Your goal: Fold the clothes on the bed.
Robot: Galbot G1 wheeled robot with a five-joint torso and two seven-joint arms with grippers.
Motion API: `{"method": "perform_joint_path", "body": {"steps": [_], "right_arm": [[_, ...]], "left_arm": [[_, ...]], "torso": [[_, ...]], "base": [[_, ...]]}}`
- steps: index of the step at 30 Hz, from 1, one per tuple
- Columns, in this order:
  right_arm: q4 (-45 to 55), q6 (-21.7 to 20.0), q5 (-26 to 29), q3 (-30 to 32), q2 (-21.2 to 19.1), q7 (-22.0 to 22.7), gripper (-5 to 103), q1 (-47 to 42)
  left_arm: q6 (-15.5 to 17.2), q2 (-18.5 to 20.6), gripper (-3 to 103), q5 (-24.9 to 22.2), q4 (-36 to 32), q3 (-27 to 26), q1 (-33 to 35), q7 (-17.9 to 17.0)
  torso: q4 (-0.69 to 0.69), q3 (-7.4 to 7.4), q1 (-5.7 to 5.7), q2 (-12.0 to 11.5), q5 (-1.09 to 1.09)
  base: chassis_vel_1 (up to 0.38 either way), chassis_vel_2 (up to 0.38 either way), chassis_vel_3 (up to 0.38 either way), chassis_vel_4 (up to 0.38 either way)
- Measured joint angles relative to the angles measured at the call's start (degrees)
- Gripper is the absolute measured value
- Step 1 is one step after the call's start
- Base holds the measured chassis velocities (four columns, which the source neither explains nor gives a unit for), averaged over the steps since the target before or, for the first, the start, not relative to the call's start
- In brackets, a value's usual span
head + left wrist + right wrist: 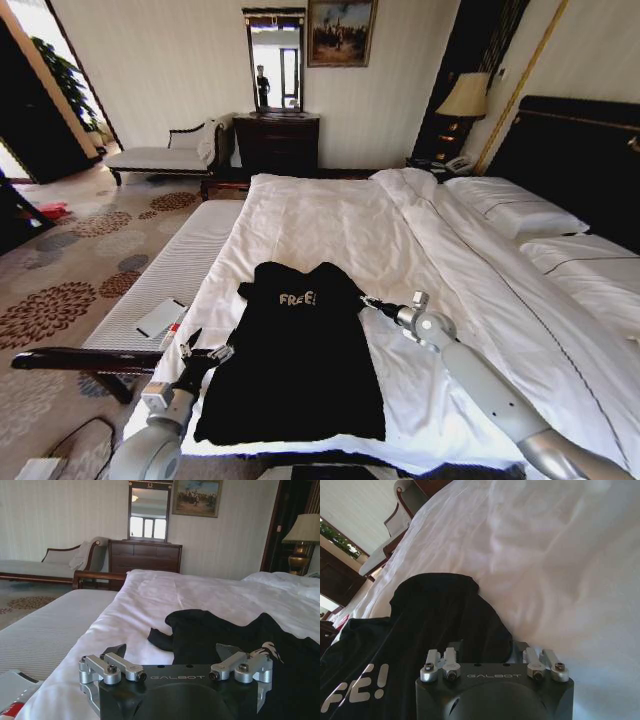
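both grippers' fingers are spread with nothing held, left gripper (203, 352) and right gripper (368, 302) flanking the t-shirt (297, 360) on the bed (330, 220), apparently to take its sides.

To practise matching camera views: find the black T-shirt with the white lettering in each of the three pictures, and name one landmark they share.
Head view: the black T-shirt lies flat on the bed's near edge, between both grippers.
Left wrist view: it lies on the white duvet beyond the left gripper.
Right wrist view: its sleeve is at the right gripper, lettering alongside.
Shared landmark: the white duvet.
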Motion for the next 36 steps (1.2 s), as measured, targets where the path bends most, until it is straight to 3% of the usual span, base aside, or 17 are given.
{"method": "perform_joint_path", "body": {"steps": [3, 6, 7, 9, 13, 36], "right_arm": [[-0.1, 0.3, -0.2, 0.3, -0.1, 0.0, 41, -0.4], [-0.1, 0.3, -0.3, 0.3, -0.1, 0.0, 36, -0.5], [-0.2, 0.4, -0.3, 0.3, -0.1, 0.0, 26, -0.5], [-0.2, 0.4, -0.4, 0.2, -0.1, 0.0, 26, -0.5], [-0.4, 0.5, -0.6, -0.5, -0.1, 0.0, 4, 0.0], [-4.0, 2.2, -1.5, -2.6, -2.8, -0.9, 0, 6.3]], "left_arm": [[0.0, -0.1, 100, 0.0, 0.2, 0.3, -0.3, -0.1], [0.0, -0.1, 100, 0.0, 0.3, 0.3, -0.4, -0.2], [0.0, -0.2, 100, -0.1, 0.3, 0.3, -0.4, -0.3], [0.0, -0.2, 100, -0.1, 0.3, 0.3, -0.4, -0.3], [0.0, -0.4, 100, -0.1, 0.4, 0.3, -0.4, -0.4], [-0.3, -0.9, 100, -0.1, 0.0, 0.6, -0.2, -0.5]], "torso": [[-0.01, 0.0, 0.0, 0.0, 0.0], [-0.01, 0.0, 0.0, 0.0, 0.0], [-0.01, 0.0, 0.0, 0.0, 0.0], [0.0, 0.0, 0.0, 0.0, 0.0], [0.0, 0.0, 0.0, 0.0, 0.0], [0.0, 0.0, 0.0, 0.0, 0.0]], "base": [[0.0, 0.0, 0.0, 0.0], [0.0, 0.0, 0.0, 0.0], [0.0, 0.0, 0.0, 0.0], [0.0, 0.0, 0.0, 0.0], [0.0, 0.0, 0.0, 0.0], [0.0, 0.0, 0.0, 0.0]]}}
